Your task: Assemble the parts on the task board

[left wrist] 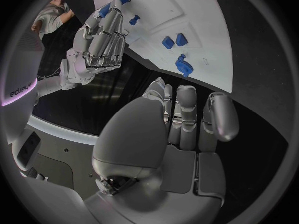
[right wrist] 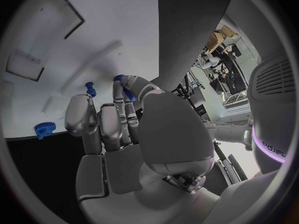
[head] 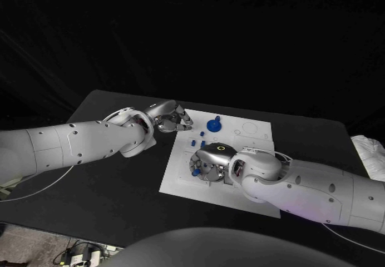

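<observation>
The white task board (head: 248, 146) lies in the middle of the table. My right hand (head: 210, 161) hovers low over its near-left part and pinches a small blue part (right wrist: 123, 90) at its fingertips, which is also visible in the head view (head: 196, 172). A round blue gear-like part (head: 214, 125) stands near the board's far edge, with three small blue pieces (head: 197, 144) a little nearer. My left hand (head: 168, 118) hangs over the black table just off the board's far-left corner, holding nothing, with the thumb apart from its fingers (left wrist: 187, 109).
The black table (head: 104, 183) surrounds the board on all sides. The board's right half carries shallow recesses and a ring outline (head: 250, 128). A white crumpled thing (head: 370, 153) lies at the table's right edge.
</observation>
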Controlling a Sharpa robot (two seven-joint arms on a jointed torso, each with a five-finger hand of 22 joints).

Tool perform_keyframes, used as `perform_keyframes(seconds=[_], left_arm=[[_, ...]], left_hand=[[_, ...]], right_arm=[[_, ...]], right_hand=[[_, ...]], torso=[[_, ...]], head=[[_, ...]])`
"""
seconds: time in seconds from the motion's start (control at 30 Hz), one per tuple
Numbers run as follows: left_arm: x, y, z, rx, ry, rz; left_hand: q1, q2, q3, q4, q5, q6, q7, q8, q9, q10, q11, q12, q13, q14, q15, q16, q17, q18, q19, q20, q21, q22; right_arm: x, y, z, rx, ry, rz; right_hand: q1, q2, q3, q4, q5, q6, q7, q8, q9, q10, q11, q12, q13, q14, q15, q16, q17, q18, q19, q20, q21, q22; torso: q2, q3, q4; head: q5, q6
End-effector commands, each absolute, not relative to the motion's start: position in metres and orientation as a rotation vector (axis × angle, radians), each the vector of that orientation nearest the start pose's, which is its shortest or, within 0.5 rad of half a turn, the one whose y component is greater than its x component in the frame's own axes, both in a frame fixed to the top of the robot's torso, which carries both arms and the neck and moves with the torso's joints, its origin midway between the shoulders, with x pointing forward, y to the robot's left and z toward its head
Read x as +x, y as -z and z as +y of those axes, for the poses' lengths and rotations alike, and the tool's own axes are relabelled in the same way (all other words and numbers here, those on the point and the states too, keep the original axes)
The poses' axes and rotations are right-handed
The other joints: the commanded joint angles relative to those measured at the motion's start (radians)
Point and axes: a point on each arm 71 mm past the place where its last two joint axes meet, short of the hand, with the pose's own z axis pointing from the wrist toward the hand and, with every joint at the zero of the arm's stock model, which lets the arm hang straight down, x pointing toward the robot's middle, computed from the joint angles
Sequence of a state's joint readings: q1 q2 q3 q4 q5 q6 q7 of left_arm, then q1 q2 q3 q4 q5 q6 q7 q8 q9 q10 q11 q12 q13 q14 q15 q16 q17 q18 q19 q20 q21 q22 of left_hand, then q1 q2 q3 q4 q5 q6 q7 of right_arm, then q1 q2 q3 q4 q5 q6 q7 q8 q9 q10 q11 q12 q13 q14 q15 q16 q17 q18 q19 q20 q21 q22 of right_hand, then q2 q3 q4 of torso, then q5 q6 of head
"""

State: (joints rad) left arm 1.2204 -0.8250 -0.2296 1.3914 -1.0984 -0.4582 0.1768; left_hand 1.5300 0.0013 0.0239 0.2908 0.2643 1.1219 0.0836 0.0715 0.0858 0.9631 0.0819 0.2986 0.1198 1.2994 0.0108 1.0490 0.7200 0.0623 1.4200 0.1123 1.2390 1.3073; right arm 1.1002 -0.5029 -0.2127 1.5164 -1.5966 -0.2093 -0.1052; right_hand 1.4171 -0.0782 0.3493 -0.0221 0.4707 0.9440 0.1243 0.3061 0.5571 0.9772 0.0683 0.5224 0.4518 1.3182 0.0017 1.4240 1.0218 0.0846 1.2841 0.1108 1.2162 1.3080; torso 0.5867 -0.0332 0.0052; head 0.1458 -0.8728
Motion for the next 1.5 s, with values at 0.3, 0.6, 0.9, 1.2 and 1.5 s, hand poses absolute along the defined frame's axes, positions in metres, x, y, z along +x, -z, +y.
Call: perform_keyframes(seconds=[0.3, 0.6, 0.9, 1.2, 1.5], left_arm=[[0.483, 0.238, 0.229, -0.036, 0.832, 1.706], [0.483, 0.238, 0.229, -0.038, 0.828, 1.711], [0.483, 0.239, 0.229, -0.039, 0.828, 1.714], [0.482, 0.238, 0.23, -0.043, 0.826, 1.713], [0.482, 0.236, 0.23, -0.048, 0.837, 1.688]], left_hand=[[0.011, -0.001, 0.009, 0.001, 0.007, 0.007, 0.004, 0.004, -0.001, 0.001, 0.005, 0.004, -0.002, -0.006, 0.0, -0.006, -0.004, 0.009, -0.002, 0.004, -0.01, 0.168], [0.011, -0.001, 0.009, 0.001, 0.007, 0.007, 0.004, 0.004, -0.001, 0.001, 0.005, 0.004, -0.002, -0.006, 0.0, -0.006, -0.004, 0.009, -0.002, 0.004, -0.01, 0.168], [0.012, -0.001, 0.009, 0.002, 0.007, 0.007, 0.004, 0.004, -0.001, 0.001, 0.006, 0.004, -0.002, -0.007, 0.001, -0.007, -0.006, 0.009, -0.003, 0.004, -0.01, 0.168], [0.011, -0.001, 0.01, 0.002, 0.007, 0.007, 0.005, 0.004, -0.001, 0.001, 0.006, 0.004, -0.003, -0.008, 0.001, -0.007, -0.006, 0.009, -0.003, 0.004, -0.011, 0.168], [0.011, -0.001, 0.01, 0.002, 0.007, 0.007, 0.005, 0.004, -0.001, 0.001, 0.006, 0.004, -0.003, -0.008, 0.002, -0.007, -0.006, 0.009, -0.003, 0.005, -0.01, 0.168]], right_arm=[[0.397, 0.284, -0.03, -0.615, -0.877, 1.855], [0.397, 0.285, -0.032, -0.619, -0.865, 1.87], [0.397, 0.283, -0.036, -0.601, -0.864, 1.835], [0.396, 0.256, -0.062, -0.481, -0.98, 1.643], [0.4, 0.189, -0.127, -0.32, -1.032, 1.522]], right_hand=[[-0.004, -0.004, 0.004, -0.003, 0.004, 0.004, 0.006, -0.004, 0.043, -0.004, -0.002, -0.009, -0.002, -0.003, 0.002, -0.002, -0.005, 0.009, -0.009, 0.002, -0.005, 0.139], [-0.027, -0.025, 0.019, -0.001, -0.073, -0.152, 0.007, -0.128, -0.02, -0.067, 0.022, -0.043, -0.007, -0.029, 0.023, -0.016, -0.04, 0.014, -0.036, 0.017, -0.039, 0.128], [-0.057, -0.044, -0.009, 0.016, -0.186, -0.277, -0.047, -0.223, -0.103, -0.186, 0.061, -0.046, 0.02, -0.063, 0.057, -0.024, -0.075, 0.023, -0.07, 0.051, -0.086, 0.116], [-0.063, -0.054, -0.055, 0.033, -0.237, -0.295, -0.061, -0.235, -0.136, -0.232, 0.068, -0.02, 0.048, -0.09, 0.065, -0.034, -0.108, 0.029, -0.089, 0.062, -0.117, 0.109], [-0.056, -0.033, -0.066, 0.058, -0.224, -0.267, -0.057, -0.22, -0.151, -0.2, 0.059, 0.027, 0.068, -0.1, 0.06, -0.037, -0.12, 0.03, -0.089, 0.06, -0.123, 0.109]], torso=[[0.0, 0.0002, -0.0009], [0.0, 0.0, -0.0006], [0.0, 0.0004, 0.0004], [0.0, 0.0012, 0.0002], [-0.001, -0.0011, -0.0036]], head=[[-0.001, 0.0], [-0.001, 0.0], [-0.002, 0.0], [0.001, 0.0], [-0.011, 0.0]])
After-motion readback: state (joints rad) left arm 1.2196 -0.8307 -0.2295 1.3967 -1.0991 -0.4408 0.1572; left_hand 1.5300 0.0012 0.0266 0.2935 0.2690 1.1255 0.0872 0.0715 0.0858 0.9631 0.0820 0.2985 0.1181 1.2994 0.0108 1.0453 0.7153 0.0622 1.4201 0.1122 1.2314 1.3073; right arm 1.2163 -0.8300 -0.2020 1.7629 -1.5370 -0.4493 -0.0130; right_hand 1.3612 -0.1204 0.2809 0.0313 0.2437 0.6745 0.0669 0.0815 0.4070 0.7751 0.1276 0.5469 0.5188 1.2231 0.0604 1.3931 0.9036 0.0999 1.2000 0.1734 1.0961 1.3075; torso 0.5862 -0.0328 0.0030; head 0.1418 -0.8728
